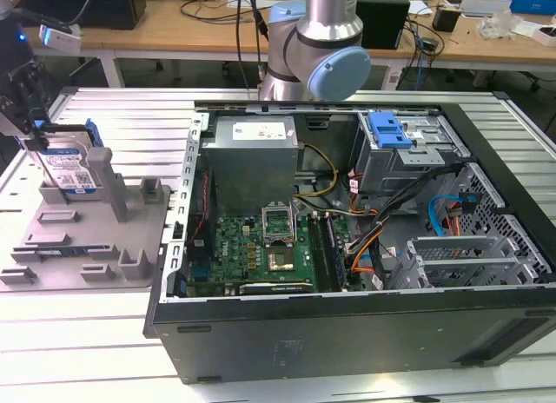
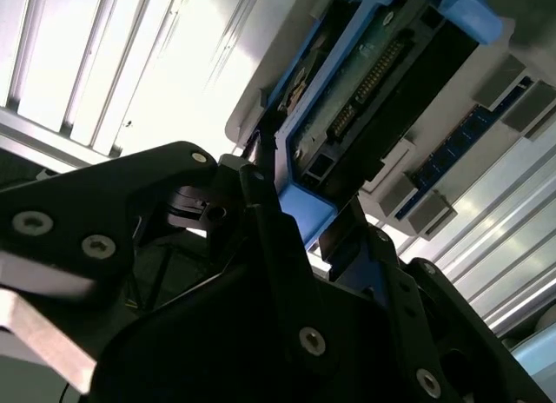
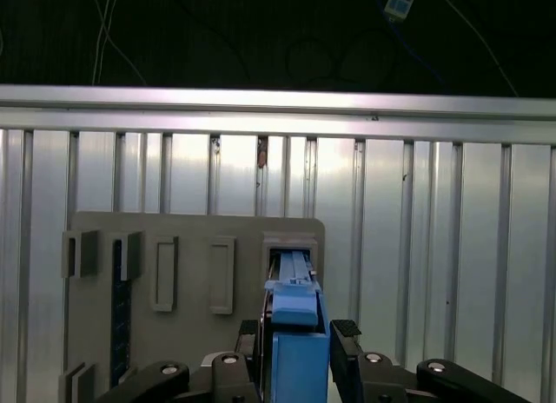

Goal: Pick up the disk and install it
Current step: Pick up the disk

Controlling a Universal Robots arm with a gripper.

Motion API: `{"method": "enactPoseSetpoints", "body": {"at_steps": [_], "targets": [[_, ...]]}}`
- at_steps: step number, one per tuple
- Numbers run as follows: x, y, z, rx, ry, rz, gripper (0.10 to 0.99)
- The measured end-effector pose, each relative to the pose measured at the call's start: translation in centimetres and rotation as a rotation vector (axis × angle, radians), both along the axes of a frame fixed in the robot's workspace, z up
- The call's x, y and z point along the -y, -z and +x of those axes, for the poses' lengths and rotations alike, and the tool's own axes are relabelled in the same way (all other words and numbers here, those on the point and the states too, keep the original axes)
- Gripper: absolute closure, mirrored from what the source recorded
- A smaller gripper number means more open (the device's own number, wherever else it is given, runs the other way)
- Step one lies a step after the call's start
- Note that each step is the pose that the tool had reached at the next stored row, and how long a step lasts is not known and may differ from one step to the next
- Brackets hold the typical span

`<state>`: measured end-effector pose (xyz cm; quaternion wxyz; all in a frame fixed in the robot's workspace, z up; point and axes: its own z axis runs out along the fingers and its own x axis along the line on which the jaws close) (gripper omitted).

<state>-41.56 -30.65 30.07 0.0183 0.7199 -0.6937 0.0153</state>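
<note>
The disk (image 1: 68,170) is a silver drive with a blue-and-white label in a bright blue carrier. It stands upright on edge in a slot of the grey holder plate (image 1: 95,247) at the exterior view's left. My gripper (image 1: 29,125) is at its top edge. In the first wrist view the blue carrier (image 3: 295,351) runs edge-on from the slot up between my black fingers (image 3: 344,329), which press on both of its sides. In the second wrist view the disk's connector side (image 2: 365,90) shows just beyond the gripper (image 2: 304,203).
An open computer case (image 1: 347,333) lies at the exterior view's right, with a grey power supply (image 1: 252,155), a motherboard (image 1: 261,247) and a drive cage with a blue latch (image 1: 388,129). The arm's base (image 1: 313,47) stands behind it. A dark memory strip (image 3: 120,307) sits in the holder plate.
</note>
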Motion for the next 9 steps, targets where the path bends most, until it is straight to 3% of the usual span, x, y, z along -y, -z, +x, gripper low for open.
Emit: {"method": "enactPoseSetpoints", "body": {"at_steps": [1,2,9], "targets": [[0.00,0.00,0.00,0.0000,0.000,0.000,0.631],[0.00,0.00,-0.01,-0.0002,0.000,0.000,0.710],[0.00,0.02,-0.01,-0.0002,0.000,0.000,0.718]]}}
